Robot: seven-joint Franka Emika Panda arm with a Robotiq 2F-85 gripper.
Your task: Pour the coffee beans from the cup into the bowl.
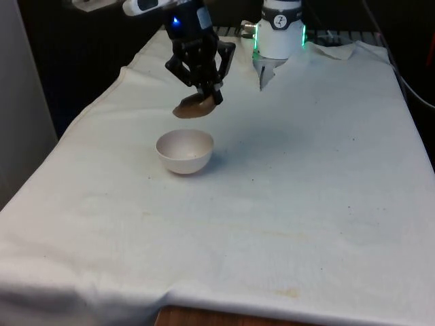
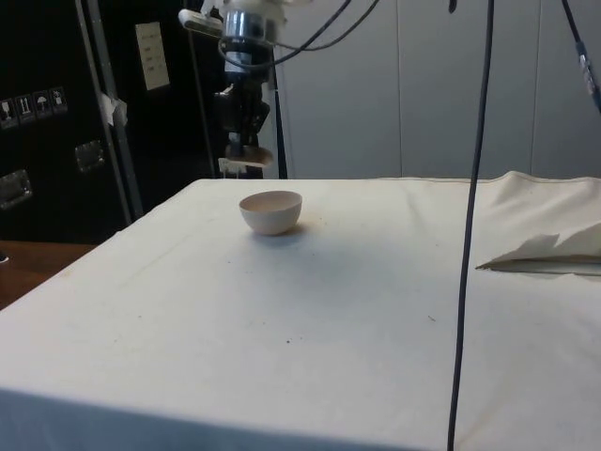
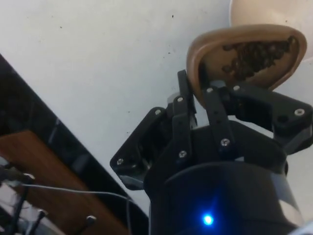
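Observation:
My black gripper (image 1: 209,94) is shut on the rim of a small brown cup (image 1: 193,107), holding it in the air and tilted. In the wrist view the cup (image 3: 244,56) is squeezed out of round between the fingers (image 3: 215,105), and dark coffee beans (image 3: 254,56) lie inside it. A pale, cream bowl (image 1: 185,151) stands upright on the white cloth just below the cup and a little towards the back. From the side, the cup (image 2: 252,156) hangs above and to the left of the bowl (image 2: 271,210), near its left rim. The bowl's inside looks bare.
White cloth (image 1: 285,204) covers the whole table. It is bunched into folds at the far end by the robot base (image 1: 280,30). In the side view a black cable (image 2: 472,225) hangs down in front of the table.

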